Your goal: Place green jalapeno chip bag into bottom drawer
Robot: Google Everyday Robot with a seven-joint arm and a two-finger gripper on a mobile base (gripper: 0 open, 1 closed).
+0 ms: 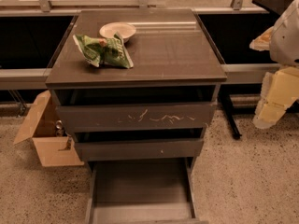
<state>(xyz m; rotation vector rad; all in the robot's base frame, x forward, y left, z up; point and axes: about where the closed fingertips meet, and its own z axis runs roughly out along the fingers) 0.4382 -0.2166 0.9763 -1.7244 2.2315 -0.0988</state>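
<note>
**A:** Item one, far left?
**B:** Box (49,139), cardboard, lower left. It stands on the speckled floor (243,181) with its flaps open, just beside the bench's left side.

**A:** Next along?
**B:** Bag (103,51), green foil with white and dark green print, crumpled. It lies on the bench (173,55) in the upper left of the frame, near the top's left edge. It is not in any drawer.

**A:** Anything touching it?
**B:** Bowl (117,30), white, round, upright, just behind the bag. The bag's upper edge meets the bowl's near rim in this view.

**A:** Below the top?
**B:** Three entries, centre frame, stacked.
- Top drawer (135,118): dark front with white scratch marks, slightly out.
- Middle drawer (140,149): plain front with one white speck, slightly out.
- Bottom drawer (140,185): pulled well out at bottom centre, its smooth grey floor and low side walls showing. It sits directly below the middle of the bench, well apart from the bag.

**A:** Right side?
**B:** Gripper (275,97), cream-yellow, at the right edge at mid height. It hangs under a white arm (287,31), off the bench's right side and well apart from the bag. It holds nothing. It is spread wide open.
</note>
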